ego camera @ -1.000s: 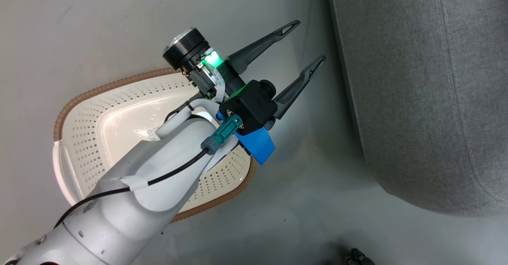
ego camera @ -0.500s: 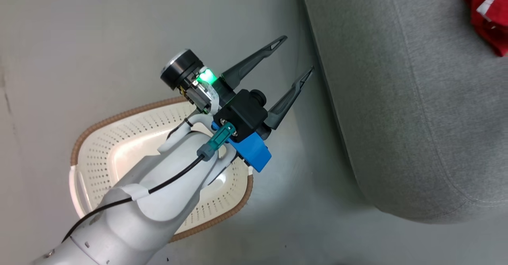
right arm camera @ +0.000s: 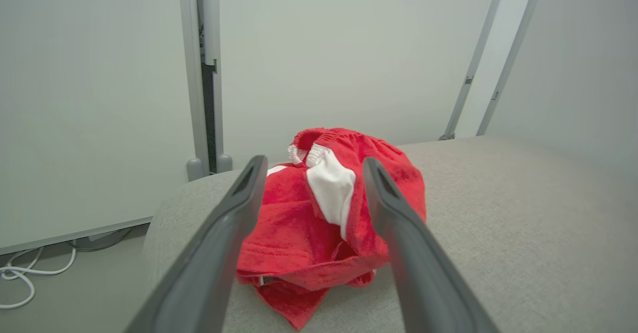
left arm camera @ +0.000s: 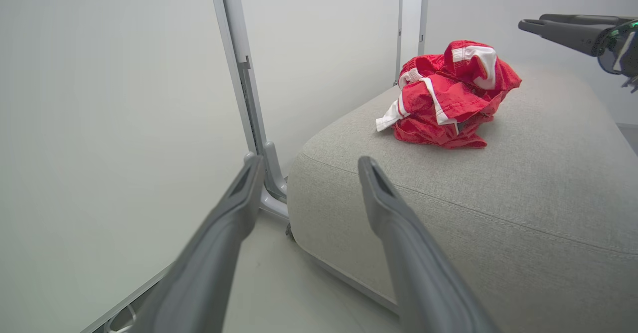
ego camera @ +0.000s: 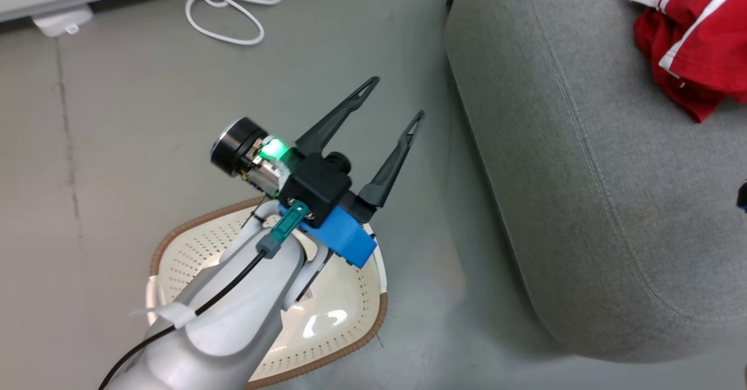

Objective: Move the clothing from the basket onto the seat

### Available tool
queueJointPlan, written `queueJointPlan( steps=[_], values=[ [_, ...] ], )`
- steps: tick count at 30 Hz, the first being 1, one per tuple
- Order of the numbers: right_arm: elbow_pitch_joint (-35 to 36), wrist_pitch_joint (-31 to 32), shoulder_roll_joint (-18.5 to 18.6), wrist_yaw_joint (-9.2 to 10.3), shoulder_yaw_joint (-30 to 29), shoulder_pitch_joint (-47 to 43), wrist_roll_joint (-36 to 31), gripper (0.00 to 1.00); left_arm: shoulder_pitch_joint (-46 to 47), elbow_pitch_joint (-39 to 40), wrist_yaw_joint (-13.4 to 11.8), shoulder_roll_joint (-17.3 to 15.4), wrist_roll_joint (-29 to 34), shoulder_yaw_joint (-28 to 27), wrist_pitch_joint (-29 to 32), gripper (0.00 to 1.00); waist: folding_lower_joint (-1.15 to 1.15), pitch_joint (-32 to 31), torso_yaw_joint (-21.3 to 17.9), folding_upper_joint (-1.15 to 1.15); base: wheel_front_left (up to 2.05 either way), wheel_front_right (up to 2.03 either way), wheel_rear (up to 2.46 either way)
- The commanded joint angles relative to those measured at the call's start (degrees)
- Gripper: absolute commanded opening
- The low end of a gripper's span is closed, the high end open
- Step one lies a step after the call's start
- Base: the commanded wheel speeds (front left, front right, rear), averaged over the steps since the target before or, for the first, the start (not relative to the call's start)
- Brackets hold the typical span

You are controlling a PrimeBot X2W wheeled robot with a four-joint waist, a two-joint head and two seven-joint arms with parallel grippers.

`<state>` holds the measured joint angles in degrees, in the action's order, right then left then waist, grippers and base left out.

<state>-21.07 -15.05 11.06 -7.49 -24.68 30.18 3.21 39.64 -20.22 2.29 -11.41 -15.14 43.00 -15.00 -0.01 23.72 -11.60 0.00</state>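
Observation:
The clothing (ego camera: 694,39) is a crumpled red heap with white trim, lying on the grey seat (ego camera: 583,174) at the upper right. In the right wrist view the clothing (right arm camera: 299,223) rests on the seat (right arm camera: 523,223) just beyond my right gripper (right arm camera: 314,166), which is open and holds nothing. My left gripper (ego camera: 397,99) is open and empty, above the floor between the basket (ego camera: 175,238) and the seat. The basket's visible inside is bare cream plastic; my left arm hides part of it. The left wrist view shows the clothing (left arm camera: 446,98) ahead of the left gripper (left arm camera: 309,166).
A coiled white cable (ego camera: 233,4) lies on the grey floor by the wall base. Grey metal frame posts (left arm camera: 249,83) stand against the white wall behind the seat. Open floor lies between the basket and the seat.
The head camera has swung, so the whole picture shifted: the clothing on the seat and the cable came into view. My left gripper has stayed open near the basket's far rim.

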Motion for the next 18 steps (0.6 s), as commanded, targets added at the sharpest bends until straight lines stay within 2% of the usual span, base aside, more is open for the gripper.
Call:
queueJointPlan(
  steps=[1, 11, 18],
  values=[
    [0.7, -0.2, -0.4, -0.01, 0.6, -1.2, 0.5, 1.0, -0.9, 0.3, -0.4, -0.3, -0.4, -0.8, -0.3, 1.0, 0.01, -1.6, 1.4, 0.0, 0.0, 0.0, 0.0],
    [8.3, -0.2, -2.6, -0.01, 8.5, -5.3, 1.3, 1.0, -8.2, 3.1, -2.1, -0.3, -0.8, -9.3, -0.3, 1.0, 0.01, -5.9, 6.5, 0.0, 0.0, 0.0, 0.0],
    [10.5, -0.2, -3.5, -0.01, 12.4, -6.9, 1.9, 1.0, -12.9, 5.6, -2.9, 0.0, 0.2, -16.8, -0.3, 1.0, 0.01, -8.4, 10.2, 0.0, 0.0, 0.0, 0.0]
  ],
)
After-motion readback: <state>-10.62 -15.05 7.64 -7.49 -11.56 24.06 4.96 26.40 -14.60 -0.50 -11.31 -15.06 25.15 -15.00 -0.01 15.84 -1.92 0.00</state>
